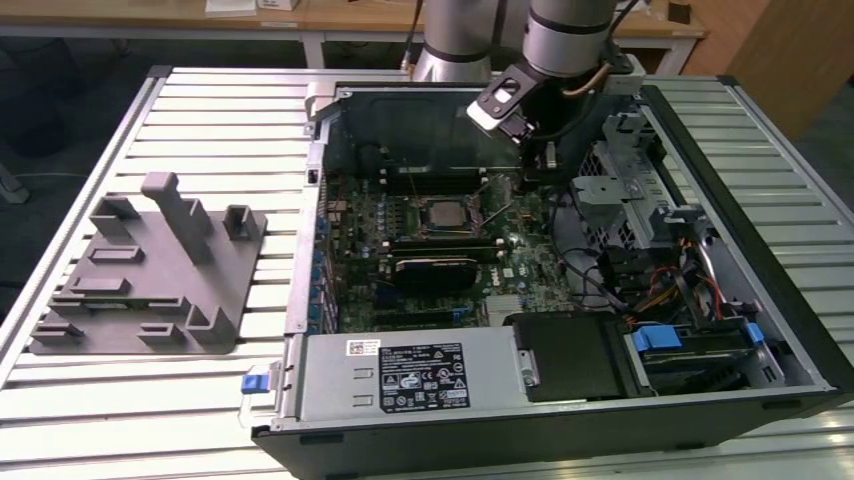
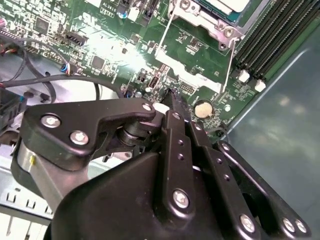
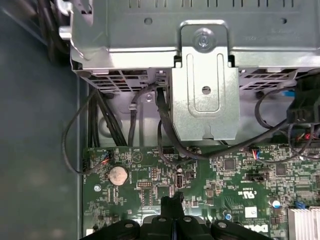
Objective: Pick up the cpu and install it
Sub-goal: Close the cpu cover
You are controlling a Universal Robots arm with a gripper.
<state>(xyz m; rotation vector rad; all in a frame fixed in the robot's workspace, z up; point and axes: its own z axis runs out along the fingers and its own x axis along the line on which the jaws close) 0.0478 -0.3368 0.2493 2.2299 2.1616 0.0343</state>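
- Exterior view: the gripper [image 1: 534, 165] is down inside the open computer case [image 1: 747, 300], upper middle of the frame. The cpu [image 1: 446, 213] lies on the green motherboard [image 1: 521, 265] at frame centre, just to the exterior view's left of the gripper.
- The grey tray [image 1: 147, 280] sits at the exterior view's left on the slatted table [image 1: 200, 100], well apart from the case.
- Second wrist view: the fingers are pressed together with nothing pinched. The tip is low over the board, near the coin cell [image 2: 201, 108].
- The cpu's silvery plate with its blue-green rim sits inside the metal socket frame [image 2: 197, 22]. The wire lever [image 2: 230, 55] runs out from the frame's corner, between the socket and the tip.
- First wrist view: the fingertips meet in one point above the board. The drive bracket [image 3: 205, 85] and black cables [image 3: 165, 130] lie beyond.
- Judgement: the chip looks placed, so the step in hand is likely latching it.
- To do that well, use the closed tip as a pusher on the lever only. Stay off the chip's plate, move slowly, and keep the wrist clear of the cables.
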